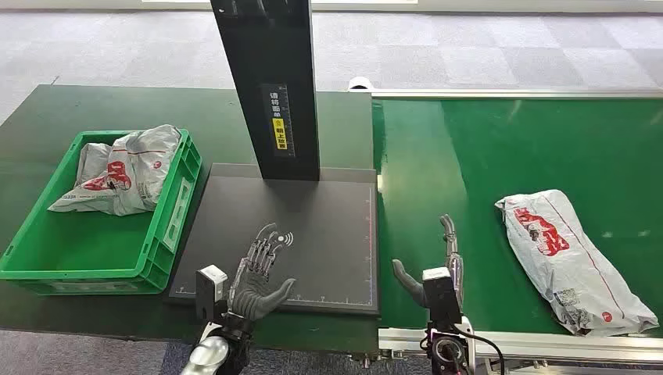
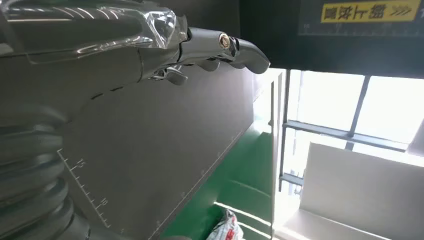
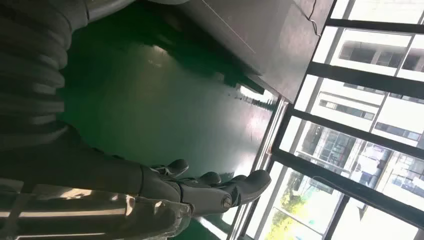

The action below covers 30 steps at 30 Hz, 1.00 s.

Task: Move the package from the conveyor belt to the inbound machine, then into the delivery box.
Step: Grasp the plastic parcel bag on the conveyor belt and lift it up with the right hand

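Package (image 1: 575, 258) lies on the green belt (image 1: 485, 164), well right of my right hand (image 1: 442, 269), which is spread and empty. My left hand (image 1: 258, 273) hovers released over the scanner plate (image 1: 328, 226). Reaching and grasping comes next.

Grey carpet tiles (image 1: 485, 55) are seen across the top of the head view, laid in a checkered pattern behind the work area. A dark green table surface (image 1: 102, 105) is seen at the upper left. In the right wrist view, large windows with dark frames (image 3: 360, 80) are seen along the right side.
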{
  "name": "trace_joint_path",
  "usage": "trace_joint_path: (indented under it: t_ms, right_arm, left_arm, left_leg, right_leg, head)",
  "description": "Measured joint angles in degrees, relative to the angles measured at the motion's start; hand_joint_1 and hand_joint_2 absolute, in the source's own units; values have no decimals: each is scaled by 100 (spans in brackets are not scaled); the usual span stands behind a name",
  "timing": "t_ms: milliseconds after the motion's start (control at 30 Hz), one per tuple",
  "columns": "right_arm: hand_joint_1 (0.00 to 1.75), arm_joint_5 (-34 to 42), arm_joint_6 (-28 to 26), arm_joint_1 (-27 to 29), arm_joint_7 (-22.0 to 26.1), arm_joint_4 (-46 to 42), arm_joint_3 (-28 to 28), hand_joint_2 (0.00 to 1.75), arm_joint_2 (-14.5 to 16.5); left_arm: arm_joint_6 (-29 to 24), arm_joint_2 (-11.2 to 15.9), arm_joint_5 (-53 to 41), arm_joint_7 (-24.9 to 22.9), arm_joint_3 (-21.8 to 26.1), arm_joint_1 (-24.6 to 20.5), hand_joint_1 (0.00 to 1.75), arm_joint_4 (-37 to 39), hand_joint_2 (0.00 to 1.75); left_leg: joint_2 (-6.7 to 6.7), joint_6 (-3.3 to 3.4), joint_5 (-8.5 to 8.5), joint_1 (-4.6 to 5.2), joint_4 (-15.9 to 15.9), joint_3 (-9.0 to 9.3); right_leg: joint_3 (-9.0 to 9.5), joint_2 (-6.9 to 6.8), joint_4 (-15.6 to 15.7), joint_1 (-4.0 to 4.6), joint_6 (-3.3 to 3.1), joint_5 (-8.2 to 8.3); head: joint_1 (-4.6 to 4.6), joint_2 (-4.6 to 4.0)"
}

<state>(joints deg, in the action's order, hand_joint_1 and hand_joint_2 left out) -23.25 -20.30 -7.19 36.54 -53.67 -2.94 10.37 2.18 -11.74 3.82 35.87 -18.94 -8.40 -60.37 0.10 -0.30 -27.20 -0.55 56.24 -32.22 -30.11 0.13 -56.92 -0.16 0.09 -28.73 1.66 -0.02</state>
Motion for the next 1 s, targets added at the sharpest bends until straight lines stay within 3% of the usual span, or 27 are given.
trace_joint_path:
  t_ms: [100,233,433,567,800,1000]
  right_arm:
    - [0,-538,-286,27,-395,-240,43,175,-120]
    - [0,-2001,-850,46,-1612,-914,272,175,-435]
    - [0,-2532,-935,53,-2029,-1497,576,175,-665]
    - [0,-2926,-1080,32,-2702,-1618,865,175,-871]
    - [0,-2731,-595,-77,-3198,-1536,1852,175,-1390]
    - [0,-2281,444,-353,-3552,-590,2634,175,-1879]
  left_arm:
    - [-55,20,43,1,11,57,0,-116,175]
    - [-83,50,84,-40,99,228,0,-337,175]
    - [-81,63,79,-58,172,358,0,-519,175]
    - [-51,61,31,-75,178,452,0,-628,175]
    - [-17,66,-17,-98,186,627,0,-779,175]
    - [5,109,60,-81,166,644,0,-780,175]
  left_leg:
    - [0,0,0,0,0,0]
    - [-1,1,-1,1,1,-2]
    - [-1,1,-1,0,1,-1]
    - [-3,1,0,0,1,-1]
    - [-8,3,-2,7,2,-5]
    - [-13,3,-2,7,3,-5]
  right_leg:
    - [0,0,0,-1,0,0]
    - [0,-1,1,-2,0,0]
    - [-1,-1,1,-1,0,0]
    - [0,-6,1,-1,0,0]
    - [-2,-11,4,-9,2,0]
    - [2,-16,3,-9,3,1]
  head:
    - [1,0]
    - [-1,0]
    - [2,0]
    - [2,0]
    - [3,0]
    - [3,0]
